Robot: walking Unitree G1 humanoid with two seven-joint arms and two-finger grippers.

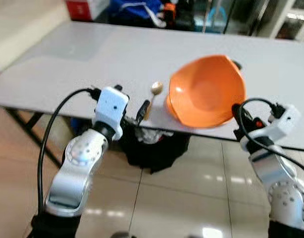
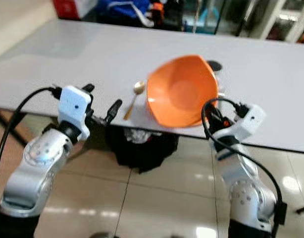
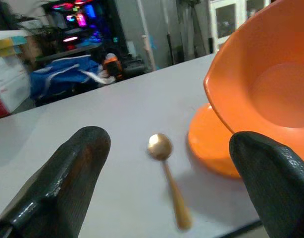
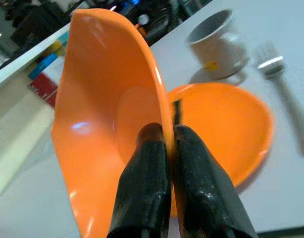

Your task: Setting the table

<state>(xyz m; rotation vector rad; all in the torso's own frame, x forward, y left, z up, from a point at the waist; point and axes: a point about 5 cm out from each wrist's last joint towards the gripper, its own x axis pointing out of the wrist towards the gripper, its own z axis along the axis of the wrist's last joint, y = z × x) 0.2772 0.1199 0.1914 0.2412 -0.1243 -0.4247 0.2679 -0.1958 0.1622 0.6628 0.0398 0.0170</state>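
My right gripper (image 4: 165, 134) is shut on the rim of an orange bowl (image 1: 206, 91), holding it tilted on its edge over the table's front. Under and behind the bowl an orange plate (image 4: 226, 124) lies flat on the white table (image 1: 92, 64). A gold spoon (image 1: 155, 90) rests just left of the plate, bowl end pointing away from me. Beyond the plate stands a white cup (image 4: 219, 42), and right of the plate lies a silver fork (image 4: 283, 84). My left gripper (image 3: 169, 141) is open at the table's front edge, level with the spoon, its fingers (image 1: 142, 110) apart and holding nothing.
A black bag (image 1: 152, 148) sits on the tiled floor under the table's front edge. Past the far side are a blue bag (image 1: 137, 10) and a red box (image 1: 82, 9). The table's left half is bare.
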